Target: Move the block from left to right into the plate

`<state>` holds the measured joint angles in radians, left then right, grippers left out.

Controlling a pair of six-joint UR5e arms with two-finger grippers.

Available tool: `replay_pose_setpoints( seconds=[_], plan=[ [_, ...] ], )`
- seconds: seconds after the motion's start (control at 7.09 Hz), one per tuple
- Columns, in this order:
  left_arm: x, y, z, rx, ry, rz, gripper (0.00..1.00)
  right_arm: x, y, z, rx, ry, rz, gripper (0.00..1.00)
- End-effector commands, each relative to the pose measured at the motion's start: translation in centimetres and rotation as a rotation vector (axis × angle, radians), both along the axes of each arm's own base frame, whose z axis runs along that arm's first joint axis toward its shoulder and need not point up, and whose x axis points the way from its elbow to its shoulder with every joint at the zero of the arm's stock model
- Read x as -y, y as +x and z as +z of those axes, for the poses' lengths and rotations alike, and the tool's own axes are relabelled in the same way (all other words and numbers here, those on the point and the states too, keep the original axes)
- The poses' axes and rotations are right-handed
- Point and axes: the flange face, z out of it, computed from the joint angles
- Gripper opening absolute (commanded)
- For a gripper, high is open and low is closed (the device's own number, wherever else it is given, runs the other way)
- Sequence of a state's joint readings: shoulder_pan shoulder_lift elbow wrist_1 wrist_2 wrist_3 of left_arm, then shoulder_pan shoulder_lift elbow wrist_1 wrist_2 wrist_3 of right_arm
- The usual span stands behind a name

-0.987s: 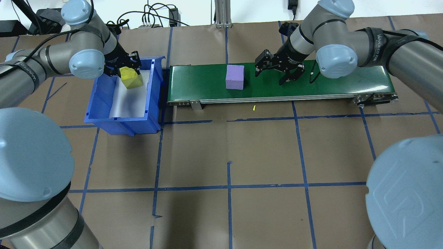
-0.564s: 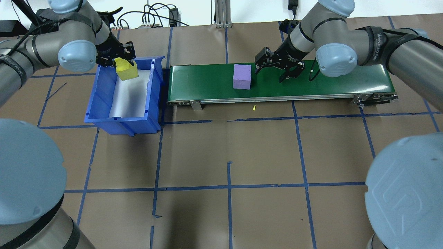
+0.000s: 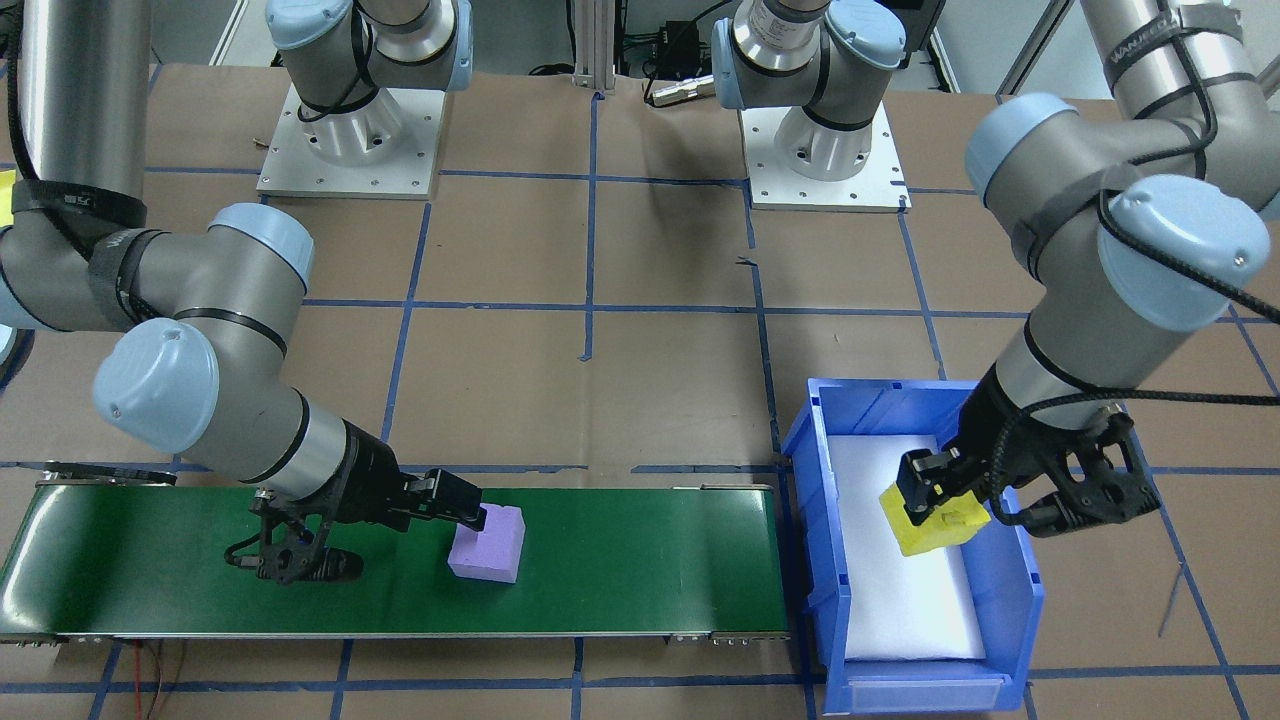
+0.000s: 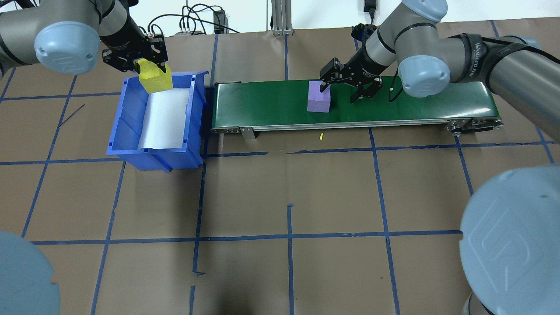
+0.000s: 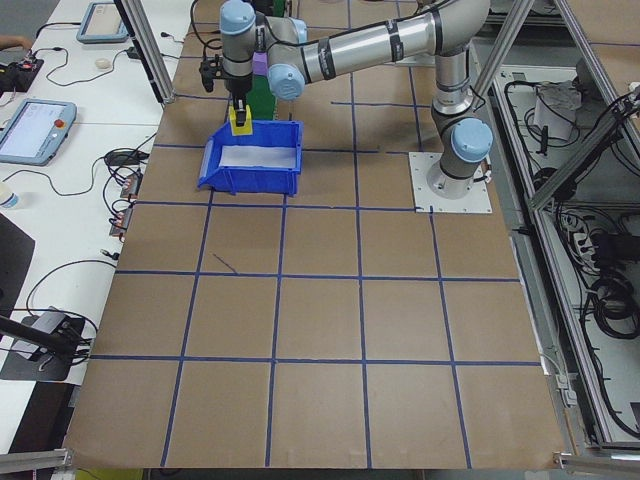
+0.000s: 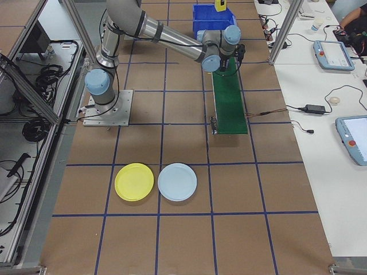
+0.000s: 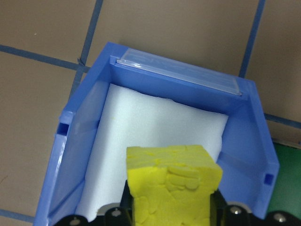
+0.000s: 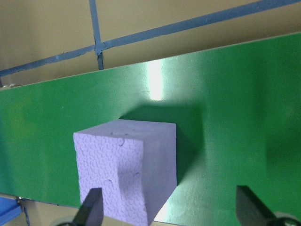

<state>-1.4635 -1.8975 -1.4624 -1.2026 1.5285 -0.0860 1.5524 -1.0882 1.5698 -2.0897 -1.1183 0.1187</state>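
Observation:
My left gripper (image 4: 151, 70) is shut on a yellow block (image 4: 153, 81) and holds it above the far end of the blue bin (image 4: 131, 127); the left wrist view shows the yellow block (image 7: 171, 183) between the jaws. A purple block (image 4: 319, 97) stands on the green conveyor belt (image 4: 415, 105). My right gripper (image 4: 339, 92) hangs open low over the belt, with one finger (image 3: 470, 517) above the purple block (image 3: 488, 544) and the other well clear. The yellow plate (image 6: 134, 181) lies on the table far from both arms.
The blue bin (image 3: 1020, 590) has a white foam lining and stands right against the conveyor's end. A pale blue plate (image 6: 177, 181) lies beside the yellow one. Cables and a metal post stand beyond the belt. Blue tape lines grid the brown table.
My left gripper has lifted the yellow block up and away from the bin floor. The purple block has travelled along the belt under my right gripper's finger.

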Motion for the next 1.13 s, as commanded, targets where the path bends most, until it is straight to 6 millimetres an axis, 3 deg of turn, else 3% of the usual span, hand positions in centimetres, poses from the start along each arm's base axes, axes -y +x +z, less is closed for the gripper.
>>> replay_pose_setpoints(
  seconds=[0.0,0.28,0.42,0.71,0.85,0.99],
  plan=[
    [-1.9,-3.9,1.1,-0.005,0.013,-0.08,0.41,0.1,0.0,-0.3,0.002,0.002,-0.004,1.0],
    [-2.2,-8.1,0.2,0.002,0.011,-0.181,0.4,0.2,0.0,-0.9,0.003,0.011,-0.004,1.0],
    [-1.5,-9.7,-1.8,-0.006,0.025,-0.199,0.4,0.4,0.0,-1.3,0.002,0.005,-0.004,1.0],
    [-0.5,-12.8,-4.9,-0.004,0.004,-0.251,0.4,1.2,-0.5,-4.3,-0.054,-0.016,0.012,0.99],
    [-0.6,-13.5,-5.6,-0.029,0.023,-0.254,0.4,1.5,-1.5,-4.1,-0.148,-0.05,0.048,0.61],
    [-0.4,-14.1,-6.5,-0.049,0.03,-0.264,0.4,1.8,-2.4,-3.3,-0.247,-0.077,0.08,0.33]
  ],
)
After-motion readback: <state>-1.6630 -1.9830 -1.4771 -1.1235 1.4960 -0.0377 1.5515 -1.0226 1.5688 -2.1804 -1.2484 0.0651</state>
